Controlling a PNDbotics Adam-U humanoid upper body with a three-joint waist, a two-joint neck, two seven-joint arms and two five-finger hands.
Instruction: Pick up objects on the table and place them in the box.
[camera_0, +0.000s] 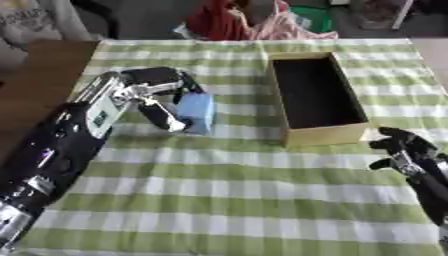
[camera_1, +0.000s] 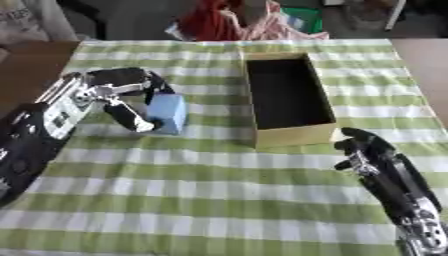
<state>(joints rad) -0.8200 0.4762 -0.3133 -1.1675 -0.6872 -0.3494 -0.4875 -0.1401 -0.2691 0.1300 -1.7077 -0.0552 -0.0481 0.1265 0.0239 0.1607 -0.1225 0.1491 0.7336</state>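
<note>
While my left hand (camera_0: 162, 95) curls around the light blue block (camera_0: 197, 111), the open box (camera_0: 315, 95) lies to its right; my right hand (camera_1: 367, 147) rests with fingers relaxed.

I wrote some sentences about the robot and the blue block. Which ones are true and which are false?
1. The robot's left hand has its fingers curled round the light blue block. True.
2. The blue block is inside the open yellow cardboard box. False: it is held above the green and white checked tablecloth, left of the box.
3. The box looks empty. True.
4. The right hand holds a red ball. False: it holds nothing.
</note>
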